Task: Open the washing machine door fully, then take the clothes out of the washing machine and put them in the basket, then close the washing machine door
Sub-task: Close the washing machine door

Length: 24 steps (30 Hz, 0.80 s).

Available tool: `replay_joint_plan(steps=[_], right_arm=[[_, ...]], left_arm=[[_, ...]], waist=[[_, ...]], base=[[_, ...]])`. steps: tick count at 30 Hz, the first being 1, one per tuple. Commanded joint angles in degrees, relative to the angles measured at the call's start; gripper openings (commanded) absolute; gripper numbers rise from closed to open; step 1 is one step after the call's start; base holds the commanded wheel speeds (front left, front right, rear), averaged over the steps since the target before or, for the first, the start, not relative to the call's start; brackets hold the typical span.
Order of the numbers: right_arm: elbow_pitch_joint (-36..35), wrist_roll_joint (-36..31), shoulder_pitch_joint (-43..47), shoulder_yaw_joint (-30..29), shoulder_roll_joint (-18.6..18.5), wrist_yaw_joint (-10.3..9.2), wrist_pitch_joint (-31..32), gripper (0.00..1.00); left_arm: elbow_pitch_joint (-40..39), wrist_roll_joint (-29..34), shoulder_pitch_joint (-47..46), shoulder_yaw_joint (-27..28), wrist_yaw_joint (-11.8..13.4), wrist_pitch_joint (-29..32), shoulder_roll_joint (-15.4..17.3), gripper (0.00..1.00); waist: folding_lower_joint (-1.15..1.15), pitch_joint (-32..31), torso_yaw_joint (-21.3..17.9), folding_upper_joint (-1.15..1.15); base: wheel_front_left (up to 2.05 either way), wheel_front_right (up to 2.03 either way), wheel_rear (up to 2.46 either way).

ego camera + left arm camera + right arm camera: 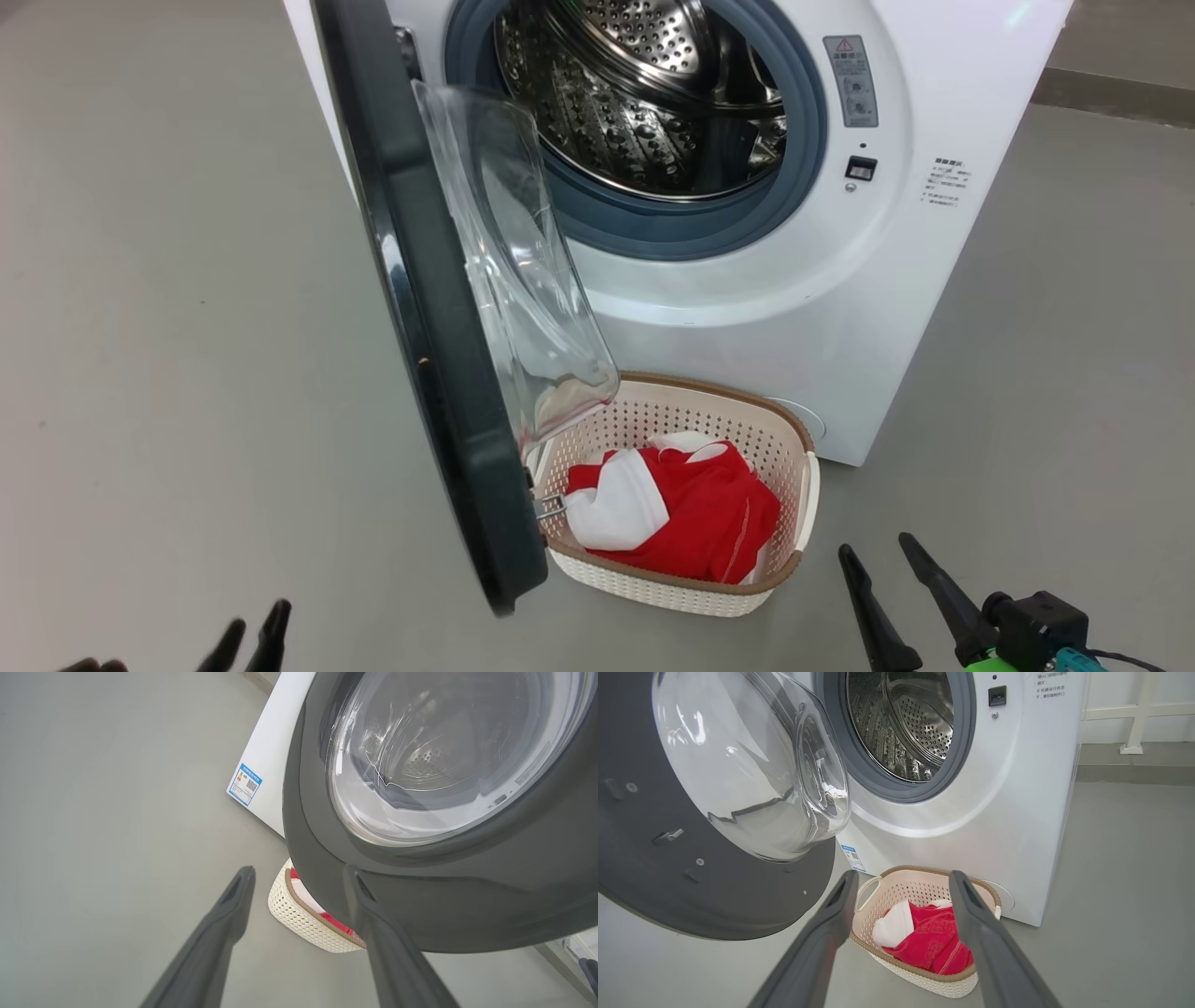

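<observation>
Low on the left, the left gripper point(257, 616) is spread wide and holds nothing. The door point(439, 373), with a shiny black rim and a clear glass bowl, stands out from the white washer point(840, 308), and the basket point(653, 597) sits on the floor point(140, 280) below it with the red and white clothes point(709, 513) inside. The right gripper point(874, 544), near the basket, is spread wide too, holding nothing.

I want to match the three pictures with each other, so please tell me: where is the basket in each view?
Head view: basket at lower centre, right of the washing machine door.
Left wrist view: basket at lower centre, partly hidden behind that door.
Right wrist view: basket at lower centre, framed by the right gripper.
Shared landmark: the open, black-rimmed door.
</observation>
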Motion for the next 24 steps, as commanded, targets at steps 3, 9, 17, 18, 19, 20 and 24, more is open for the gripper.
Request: replay_joint_plan(steps=[3, 9, 17, 18, 19, 20, 24], right_arm=[[-1.26, 0.31, -1.07, 0.44, -0.18, 0.37, -0.38, 1.0], [-1.53, 0.39, -0.89, -0.42, -0.03, 0.37, -0.38, 1.0], [-2.1, 0.49, -0.47, -1.18, 0.0, 0.37, -0.38, 1.0], [-2.16, 0.46, -0.35, -1.27, 0.0, 0.37, -0.38, 1.0], [-2.2, 0.46, -0.23, -1.36, -0.03, 0.37, -0.38, 1.0], [-2.23, 0.48, -0.12, -1.44, -0.09, 0.37, -0.38, 1.0], [-2.19, 0.59, 0.47, -1.57, -0.21, 0.37, -0.38, 1.0]], left_arm=[[-0.09, 7.94, -1.17, 7.03, -0.33, -0.69, -0.91, 1.0], [-2.21, 26.46, 0.87, 17.81, -0.33, -0.7, -6.68, 1.0], [-10.1, 50.08, 3.85, 31.46, -0.3, -0.7, -15.33, 1.0], [-11.13, 51.98, 4.25, 32.46, -0.3, -0.7, -16.32, 1.0], [-11.8, 53.37, 4.76, 33.02, -0.31, -0.7, -17.14, 1.0], [-12.15, 54.5, 5.27, 33.39, -0.31, -0.7, -17.81, 1.0], [-11.75, 57.7, 7.04, 34.19, -0.32, -0.71, -19.68, 1.0]], waist=[[0.0, -0.01, -0.39, 0.0], [0.0, -0.1, -1.15, 0.0], [0.0, -0.6, -1.51, 0.0], [0.0, -0.75, -1.55, 0.0], [0.0, -0.89, -1.58, 0.0], [0.0, -1.02, -1.59, 0.0], [0.0, -1.71, -1.7, 0.0]], base=[[0.0, 0.0, 0.0], [0.0, 0.0, 0.0], [0.0, 0.0, 0.0], [0.0, 0.0, 0.0], [0.0, 0.0, 0.0], [0.0, 0.0, 0.0], [0.0, 0.0, 0.0]])
